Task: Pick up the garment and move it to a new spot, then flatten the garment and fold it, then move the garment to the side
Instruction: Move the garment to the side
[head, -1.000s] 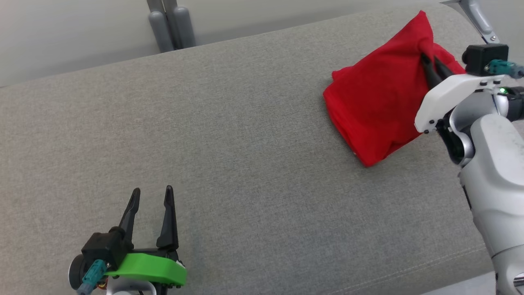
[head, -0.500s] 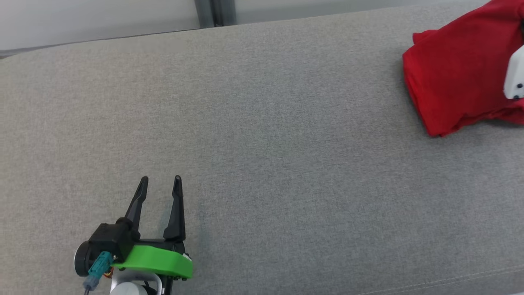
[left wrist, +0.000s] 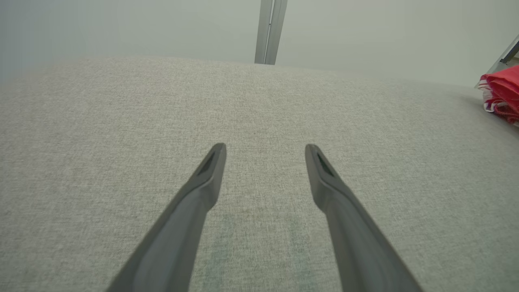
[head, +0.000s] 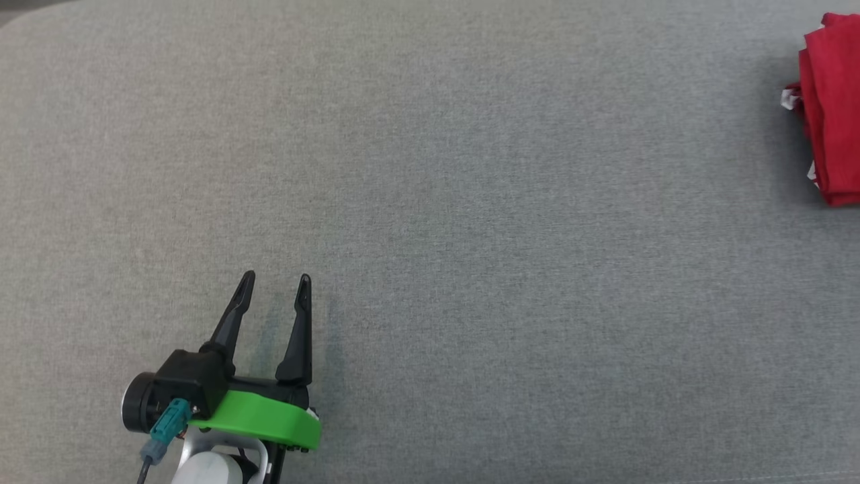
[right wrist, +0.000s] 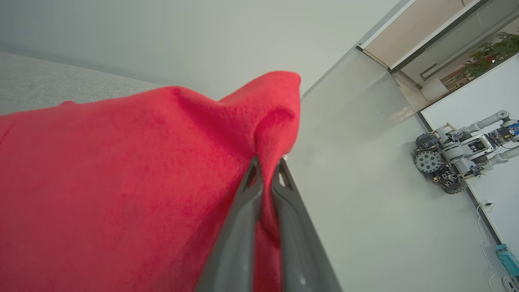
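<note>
Between right claw (right wrist: 265,166) tips, fuzzy red garment (right wrist: 121,182) bunches.

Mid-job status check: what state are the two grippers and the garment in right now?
left gripper: open, nothing between its fingers, over the bare grey fabric surface.
right gripper: shut, pinching a raised fold of the red garment.
red garment: bunched in layers, not spread flat, at the right edge of the head view, held by the right gripper.
</note>
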Controlling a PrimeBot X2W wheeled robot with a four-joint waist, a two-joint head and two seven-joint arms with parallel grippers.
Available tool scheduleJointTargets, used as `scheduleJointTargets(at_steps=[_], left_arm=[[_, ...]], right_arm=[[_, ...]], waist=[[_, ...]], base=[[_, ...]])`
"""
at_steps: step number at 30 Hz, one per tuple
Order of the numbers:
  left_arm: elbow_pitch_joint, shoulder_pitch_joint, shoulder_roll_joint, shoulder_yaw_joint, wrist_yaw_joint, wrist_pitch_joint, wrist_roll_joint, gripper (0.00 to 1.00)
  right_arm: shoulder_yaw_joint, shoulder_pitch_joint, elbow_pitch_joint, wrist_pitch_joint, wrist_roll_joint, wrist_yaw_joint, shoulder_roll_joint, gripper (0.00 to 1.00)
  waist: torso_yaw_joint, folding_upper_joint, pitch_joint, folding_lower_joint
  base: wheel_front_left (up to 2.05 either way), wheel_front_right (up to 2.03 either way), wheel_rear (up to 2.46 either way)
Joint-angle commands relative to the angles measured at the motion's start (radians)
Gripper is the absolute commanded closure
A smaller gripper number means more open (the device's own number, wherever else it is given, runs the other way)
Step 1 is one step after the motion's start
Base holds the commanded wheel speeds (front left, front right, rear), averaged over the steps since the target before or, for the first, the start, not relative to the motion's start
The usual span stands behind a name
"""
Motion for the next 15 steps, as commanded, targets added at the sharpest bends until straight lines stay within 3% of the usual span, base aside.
scheduleJointTargets(at_steps=[1, 2, 4, 5, 6, 15], left_arm=[[-0.008, -0.019, 0.009, -0.001, -0.001, 0.005, 0.018, 0.00], [-0.012, -0.019, 0.011, -0.003, 0.001, 0.008, 0.018, 0.00], [-0.019, -0.020, 0.016, -0.005, 0.002, 0.011, 0.018, 0.00], [-0.021, -0.021, 0.017, -0.007, 0.003, 0.015, 0.019, 0.00], [-0.026, -0.021, 0.018, -0.008, 0.005, 0.017, 0.020, 0.00], [-0.040, -0.024, 0.025, -0.012, 0.015, 0.024, 0.014, 0.00]], right_arm=[[-0.023, -0.003, 0.008, -0.009, -0.030, -0.002, 0.005, 1.00], [-0.038, 0.002, 0.006, -0.021, -0.056, -0.002, 0.008, 0.97], [-0.068, 0.009, 0.004, -0.032, -0.098, -0.002, 0.017, 0.65], [-0.081, 0.012, 0.005, -0.036, -0.115, -0.002, 0.024, 0.42], [-0.105, 0.013, 0.000, -0.045, -0.135, -0.002, 0.031, 0.00], [-0.248, 0.045, -0.050, -0.117, -0.288, -0.002, 0.131, 0.00]], waist=[[0.027, 0.0000, 0.037, -0.0001], [0.028, 0.0000, 0.044, -0.0001], [0.029, 0.0000, 0.055, -0.0001], [0.029, 0.0000, 0.058, -0.0001], [0.028, 0.0000, 0.063, -0.0001], [0.011, 0.0000, 0.065, -0.0001]], base=[[0.00, 0.00, 0.00], [0.00, 0.00, 0.00], [0.00, 0.00, 0.00], [0.00, 0.00, 0.00], [0.00, 0.00, 0.00], [0.00, 0.00, 0.00]])
